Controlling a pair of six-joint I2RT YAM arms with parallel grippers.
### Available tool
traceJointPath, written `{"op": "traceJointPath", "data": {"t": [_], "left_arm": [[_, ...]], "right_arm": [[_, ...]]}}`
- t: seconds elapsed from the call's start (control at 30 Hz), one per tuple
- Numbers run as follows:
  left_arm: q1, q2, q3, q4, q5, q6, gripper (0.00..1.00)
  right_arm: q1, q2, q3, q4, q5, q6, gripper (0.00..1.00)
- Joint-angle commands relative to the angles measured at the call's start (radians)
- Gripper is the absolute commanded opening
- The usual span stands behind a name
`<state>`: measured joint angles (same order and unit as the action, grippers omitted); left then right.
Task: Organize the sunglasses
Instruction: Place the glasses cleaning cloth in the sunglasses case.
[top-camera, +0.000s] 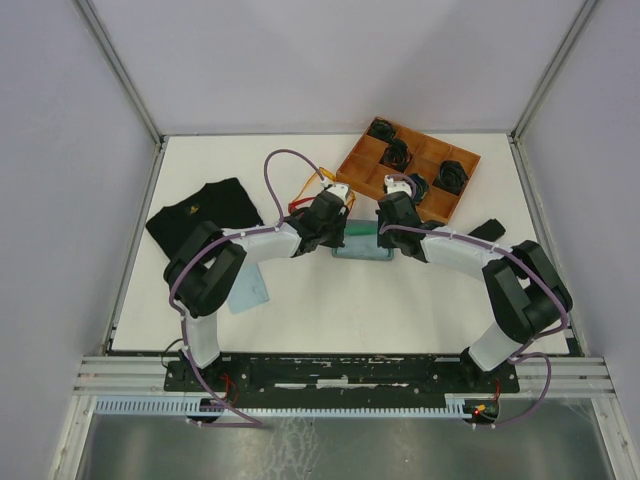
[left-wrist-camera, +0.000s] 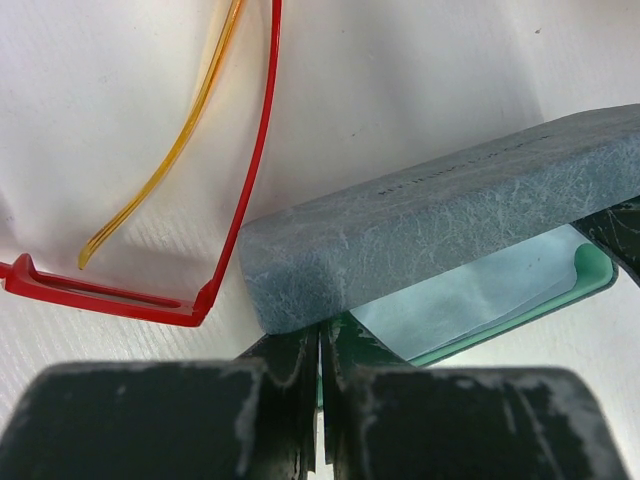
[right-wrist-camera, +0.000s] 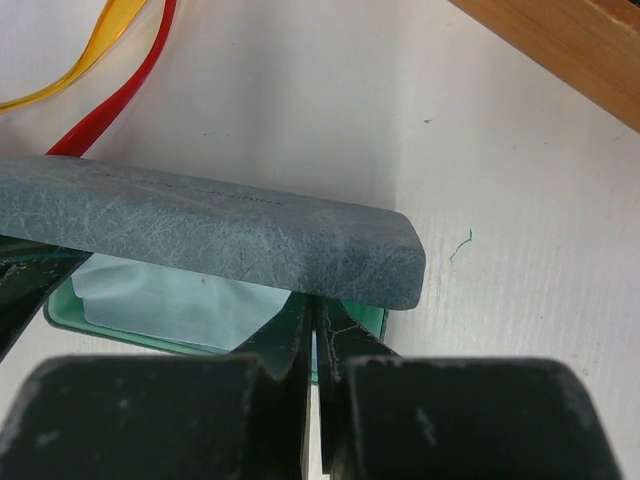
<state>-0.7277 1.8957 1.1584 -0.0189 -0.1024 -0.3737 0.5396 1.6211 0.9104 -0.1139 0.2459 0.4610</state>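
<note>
Left end effector (left-wrist-camera: 322, 345) and right end effector (right-wrist-camera: 315, 335): I clamp both tight on grey-blue case (left-wrist-camera: 430, 215) rim | red sunglasses (left-wrist-camera: 257, 150), orange sunglasses (left-wrist-camera: 178, 140) beside.

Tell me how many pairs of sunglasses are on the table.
2. The red pair and the orange-yellow pair lie side by side just beyond the open grey-blue case. Part of the table is covered, so another could be hidden.

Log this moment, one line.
left gripper: shut on oblong grey-blue case; right gripper: same; case: open, light blue cloth inside; red sunglasses, orange sunglasses: outside
</note>
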Motion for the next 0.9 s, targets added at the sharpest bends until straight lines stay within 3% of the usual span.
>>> {"op": "traceJointPath", "data": {"t": [0.0,0.3,0.6,0.87], "left_arm": [[0.007,0.003,0.026,0.009,-0.01,0.036,0.06],[0.007,-0.015,0.027,0.0,-0.026,0.035,0.27],[0.006,-0.066,0.005,-0.011,-0.063,0.019,0.37],[0.007,-0.161,-0.051,-0.006,-0.072,-0.001,0.44]], "right_arm": [[-0.008,0.004,0.038,0.016,0.02,0.013,0.07],[-0.011,-0.011,0.028,0.004,0.013,0.019,0.23],[-0.011,-0.065,0.006,-0.025,0.032,0.023,0.41],[-0.012,-0.17,-0.038,-0.061,0.067,0.035,0.5]]}}
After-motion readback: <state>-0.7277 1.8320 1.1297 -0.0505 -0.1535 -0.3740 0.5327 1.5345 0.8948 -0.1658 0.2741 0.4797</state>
